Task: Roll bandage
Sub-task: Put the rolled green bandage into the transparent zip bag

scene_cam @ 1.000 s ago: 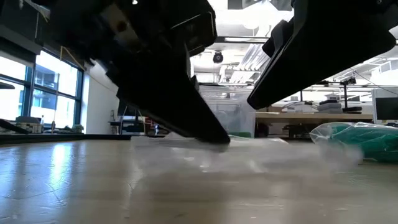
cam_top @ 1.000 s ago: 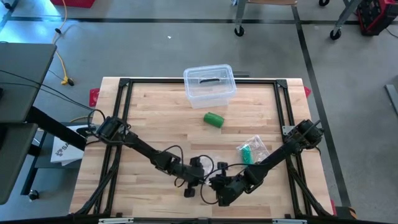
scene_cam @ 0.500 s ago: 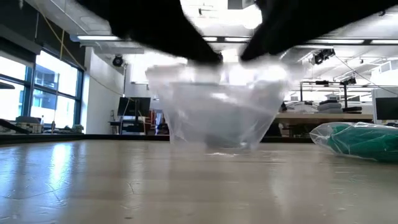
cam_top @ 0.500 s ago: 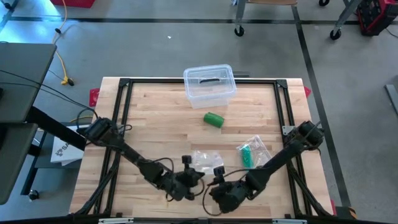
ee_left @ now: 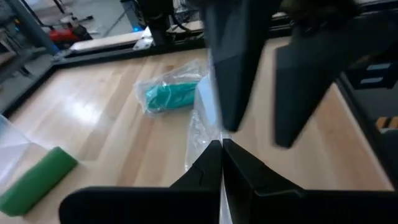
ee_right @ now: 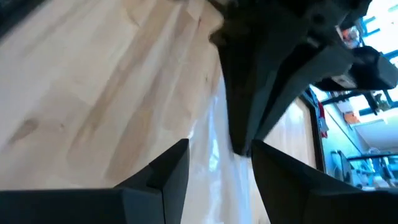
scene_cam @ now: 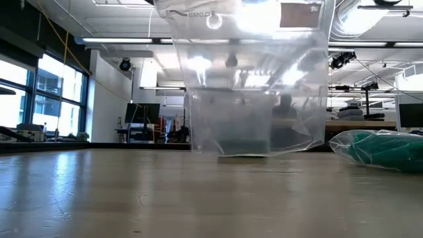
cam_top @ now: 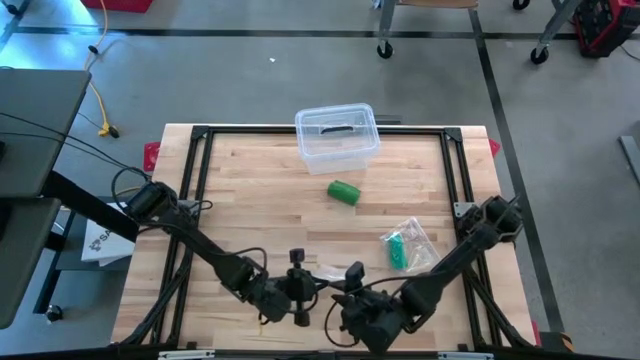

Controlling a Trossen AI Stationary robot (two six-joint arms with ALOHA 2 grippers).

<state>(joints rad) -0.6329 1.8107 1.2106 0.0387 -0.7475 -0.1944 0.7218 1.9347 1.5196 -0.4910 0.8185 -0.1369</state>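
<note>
Bag (scene_cam: pixel 254 86), clear plastic, lifted near the front table edge (cam_top: pixel 330 349), pinched in fully closed left gripper (ee_left: pixel 221 149), right gripper (ee_right: pixel 217 155) parted alongside; green bandage roll (cam_top: pixel 344 192) lies well behind; thin film risks slipping free.

The floor (cam_top: pixel 250 70) is grey and smooth, with dark lines (cam_top: pixel 495 85) running across it. Chair wheels (cam_top: pixel 384 49) stand on it beyond the table, and a yellow cable (cam_top: pixel 100 105) lies at the left side. A dark desk (cam_top: pixel 35 130) is there too. In the low view the room has big windows (scene_cam: pixel 39 99) on the left (bright daylight outside), long ceiling lamps (scene_cam: pixel 122 41), and benches (scene_cam: pixel 370 122) with equipment far behind.
</note>
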